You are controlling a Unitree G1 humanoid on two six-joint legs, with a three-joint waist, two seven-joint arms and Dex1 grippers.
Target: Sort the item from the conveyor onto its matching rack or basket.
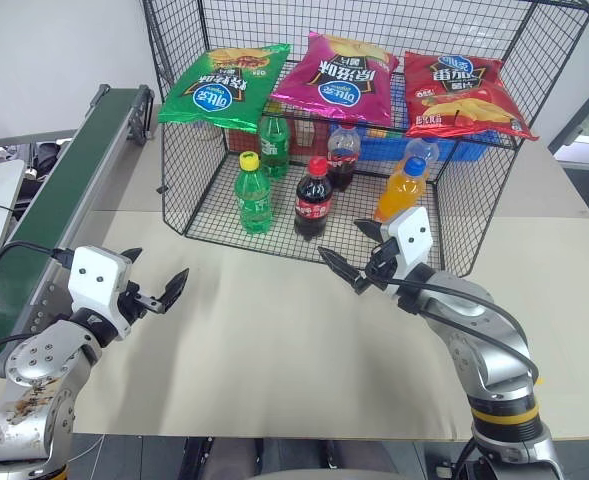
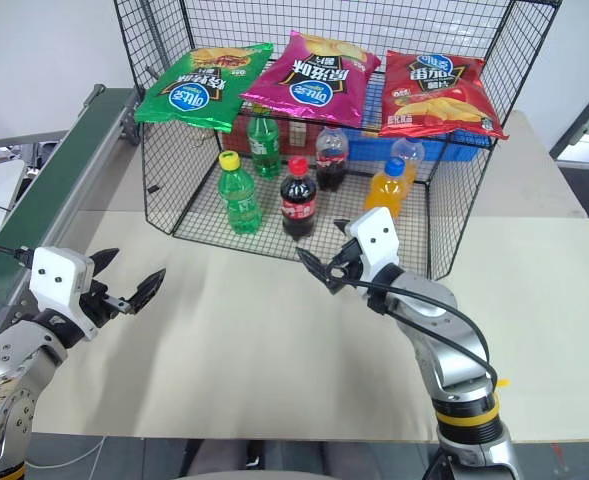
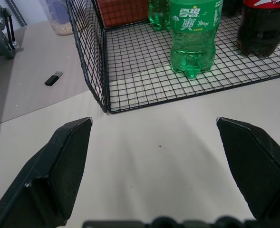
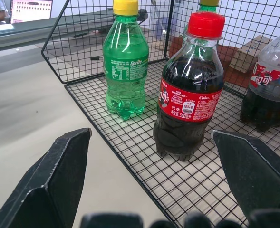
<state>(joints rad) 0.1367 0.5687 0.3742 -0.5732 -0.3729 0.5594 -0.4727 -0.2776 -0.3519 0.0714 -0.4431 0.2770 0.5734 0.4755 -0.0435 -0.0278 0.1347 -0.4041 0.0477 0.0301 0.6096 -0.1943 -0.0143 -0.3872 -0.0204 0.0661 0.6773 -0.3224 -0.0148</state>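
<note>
— So where does the flat shiny green chip bag with the blue oval logo lie?

— On the flat upper shelf of the large black wire-mesh cage rack, at its left end. One corner of the bag hangs out past the rack's left front edge. Just to its right lies a magenta chip bag, and a red chip bag sits at the right end, also overlapping the front edge.

— And the long dark green conveyor belt in its grey metal frame?

— It runs along the far left of the beige tabletop, from near to far; its far end stops close to the rack's left wall.

— What stands under the shelf?

— Near the rack's open front edge stand a green soda bottle with a yellow cap and a dark cola bottle with a red cap, just apart from each other. An orange drink bottle stands further right.

— The claws?

— Both are released, holding nothing. The left gripper hovers at the near left, beside the belt, fingers spread. The right gripper hovers just in front of the rack's lower edge, fingers wide. Between the two lies a broad stretch of bare tabletop.
</note>
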